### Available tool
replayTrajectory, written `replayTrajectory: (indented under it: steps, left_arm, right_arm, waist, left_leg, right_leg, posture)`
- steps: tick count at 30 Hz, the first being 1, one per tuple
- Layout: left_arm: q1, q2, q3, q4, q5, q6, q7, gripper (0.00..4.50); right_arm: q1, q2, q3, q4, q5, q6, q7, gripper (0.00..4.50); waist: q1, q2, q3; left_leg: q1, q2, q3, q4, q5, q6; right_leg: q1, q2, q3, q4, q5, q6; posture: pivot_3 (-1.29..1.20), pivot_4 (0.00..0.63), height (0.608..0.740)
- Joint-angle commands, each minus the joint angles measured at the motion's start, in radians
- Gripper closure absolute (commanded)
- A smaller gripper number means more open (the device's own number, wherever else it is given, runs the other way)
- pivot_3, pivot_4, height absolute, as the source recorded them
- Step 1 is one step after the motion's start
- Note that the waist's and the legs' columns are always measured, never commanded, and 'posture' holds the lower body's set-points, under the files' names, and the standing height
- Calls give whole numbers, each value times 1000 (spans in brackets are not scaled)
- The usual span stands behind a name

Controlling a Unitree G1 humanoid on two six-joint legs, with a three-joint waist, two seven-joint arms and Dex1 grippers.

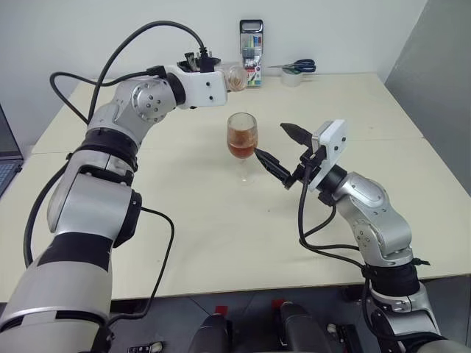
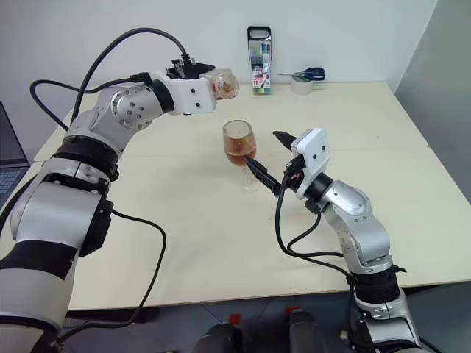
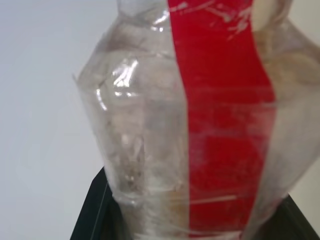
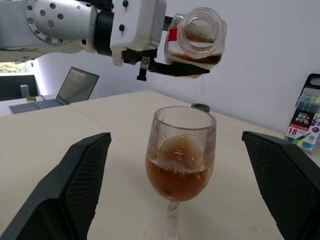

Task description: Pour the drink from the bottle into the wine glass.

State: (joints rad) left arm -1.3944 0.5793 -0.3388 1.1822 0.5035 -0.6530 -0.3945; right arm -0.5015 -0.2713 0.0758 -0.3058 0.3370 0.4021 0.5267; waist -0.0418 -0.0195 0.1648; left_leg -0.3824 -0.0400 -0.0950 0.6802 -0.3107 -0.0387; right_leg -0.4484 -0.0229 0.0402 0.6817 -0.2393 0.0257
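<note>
Pouring looks nearly done: the bottle, gripped on its side in the left tool, holds a little drink above the half-filled wine glass on the desk. Keep its mouth over the bowl; the right tool stands open beside the glass, apart.

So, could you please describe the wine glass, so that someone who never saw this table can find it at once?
Look at the middle of the pale table, between the two robot arms. The wine glass stands upright there, just in front of the open fingers of the right gripper. It is the only stemmed glass, and its bowl holds amber drink, unlike the tilted bottle held above it.
</note>
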Motion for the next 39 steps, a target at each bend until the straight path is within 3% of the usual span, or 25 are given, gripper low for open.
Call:
replayTrajectory:
  steps: [1,6,9,13,18,27,39]
  left_arm:
    - [22,1,95,-96,-120,22,-32,2766]
    - [113,-30,222,-268,-273,191,-54,2766]
    - [236,-47,343,-442,-386,433,-6,2766]
    - [425,-66,470,-665,-472,696,82,2766]
    - [609,-103,604,-818,-595,867,139,2766]
    - [811,-120,709,-889,-717,885,125,2766]
    - [825,-140,703,-728,-747,760,93,2766]
  right_arm:
    - [-28,-10,-17,-16,16,-24,23,0]
    - [-60,-28,-22,9,22,-28,64,0]
    - [-82,-60,-23,15,43,-14,120,0]
    - [-44,-125,-8,-29,83,12,208,0]
    - [35,-194,-4,-92,139,30,297,0]
    - [185,-236,-1,-155,153,-56,382,0]
    - [204,-208,12,-146,107,-86,317,0]
  waist:
    - [-2,0,0]
    - [-6,0,0]
    - [-14,1,-1]
    - [-22,1,-1]
    - [-18,0,-2]
    - [-1,-3,-3]
    - [13,-4,-4]
  left_leg:
    - [0,0,0,0,0,0]
    - [-1,1,-1,1,0,0]
    - [0,2,-1,1,0,0]
    - [0,7,-1,1,0,0]
    - [0,9,-3,1,0,0]
    - [3,8,-3,2,0,0]
    - [5,8,-3,2,0,0]
  right_leg:
    - [0,0,0,0,0,0]
    - [0,-1,0,0,0,0]
    - [0,-1,0,0,0,0]
    - [0,-2,0,1,0,0]
    - [0,-2,-1,0,0,0]
    - [4,-3,-1,0,0,0]
    - [7,-3,-2,-1,1,0]
  posture:
    - [0,150,740]
    - [0,150,740]
    - [0,150,740]
    - [0,150,740]
    - [0,150,740]
    - [0,150,740]
    - [0,150,740]
